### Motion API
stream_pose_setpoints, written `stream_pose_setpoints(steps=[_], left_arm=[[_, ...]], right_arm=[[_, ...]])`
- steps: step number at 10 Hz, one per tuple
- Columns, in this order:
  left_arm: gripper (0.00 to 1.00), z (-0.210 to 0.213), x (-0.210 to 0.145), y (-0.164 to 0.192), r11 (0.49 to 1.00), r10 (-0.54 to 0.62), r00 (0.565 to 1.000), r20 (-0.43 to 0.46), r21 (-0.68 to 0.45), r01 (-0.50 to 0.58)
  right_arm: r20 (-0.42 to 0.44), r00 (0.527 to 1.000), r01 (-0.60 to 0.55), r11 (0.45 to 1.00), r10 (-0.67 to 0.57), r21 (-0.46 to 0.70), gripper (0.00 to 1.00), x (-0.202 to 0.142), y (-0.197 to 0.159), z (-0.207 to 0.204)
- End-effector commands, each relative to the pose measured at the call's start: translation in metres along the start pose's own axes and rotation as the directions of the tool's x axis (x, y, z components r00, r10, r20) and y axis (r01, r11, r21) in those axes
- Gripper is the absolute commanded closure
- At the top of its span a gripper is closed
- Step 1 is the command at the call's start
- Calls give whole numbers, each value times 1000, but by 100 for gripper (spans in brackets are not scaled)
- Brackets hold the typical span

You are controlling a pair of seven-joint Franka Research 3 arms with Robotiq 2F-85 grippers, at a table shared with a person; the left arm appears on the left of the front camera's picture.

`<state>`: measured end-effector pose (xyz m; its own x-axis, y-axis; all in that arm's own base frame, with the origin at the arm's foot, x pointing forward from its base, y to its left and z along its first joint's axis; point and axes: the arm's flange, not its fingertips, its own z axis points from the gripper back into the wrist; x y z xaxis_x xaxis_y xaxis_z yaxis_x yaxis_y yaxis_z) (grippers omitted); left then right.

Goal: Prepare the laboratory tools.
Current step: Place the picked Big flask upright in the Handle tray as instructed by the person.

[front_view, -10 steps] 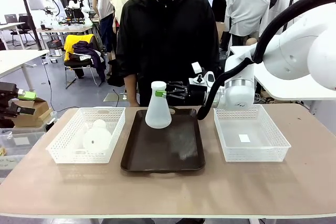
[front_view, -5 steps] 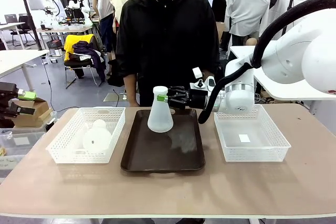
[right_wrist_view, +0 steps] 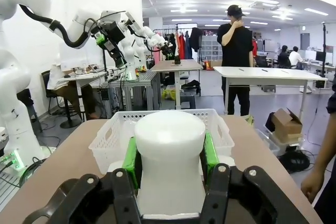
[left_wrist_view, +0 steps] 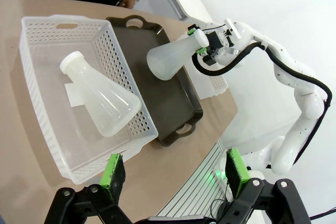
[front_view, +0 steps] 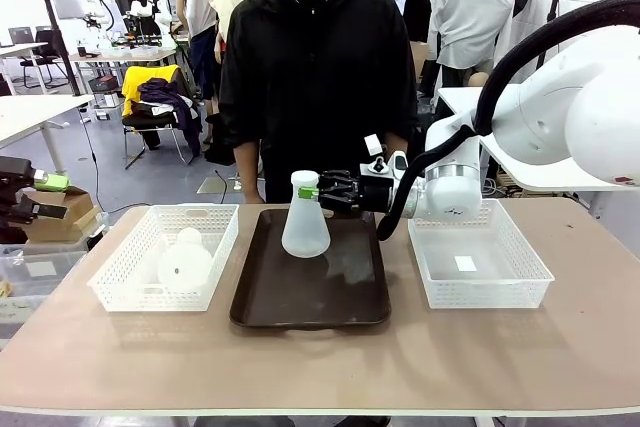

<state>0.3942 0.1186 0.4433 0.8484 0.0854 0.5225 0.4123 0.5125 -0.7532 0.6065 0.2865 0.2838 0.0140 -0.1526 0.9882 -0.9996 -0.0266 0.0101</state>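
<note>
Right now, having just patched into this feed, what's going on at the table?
The right gripper is shut on the neck of one flask, holding it upright at the far end of the dark tray. I cannot tell whether its base touches the tray. The second flask lies on its side in the left white basket. The left gripper hangs open off the table's left edge, towards the far end, holding nothing. A person stands at the far side, not touching either flask.

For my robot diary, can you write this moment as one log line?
right gripper: shut on flask neck, over tray | left gripper: open, empty | second flask: lying in basket
</note>
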Motion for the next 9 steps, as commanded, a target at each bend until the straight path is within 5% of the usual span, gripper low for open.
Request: stream_pose_setpoints(steps=[1, 8, 9], left_arm=[[0, 2, -1, 0, 1000, -13, 1000, -1, -9, 13], [0, 2, -1, 0, 1000, -13, 1000, -1, -9, 13], [0, 2, -1, 0, 1000, -13, 1000, -1, -9, 13]], right_arm=[[-15, 1000, 20, 1000, -20, -12, 100, 0, -8, -6], [-23, 997, 67, 998, -67, -6, 100, -14, -11, 1], [-19, 997, 75, 997, -75, -7, 90, -15, -11, 3]])
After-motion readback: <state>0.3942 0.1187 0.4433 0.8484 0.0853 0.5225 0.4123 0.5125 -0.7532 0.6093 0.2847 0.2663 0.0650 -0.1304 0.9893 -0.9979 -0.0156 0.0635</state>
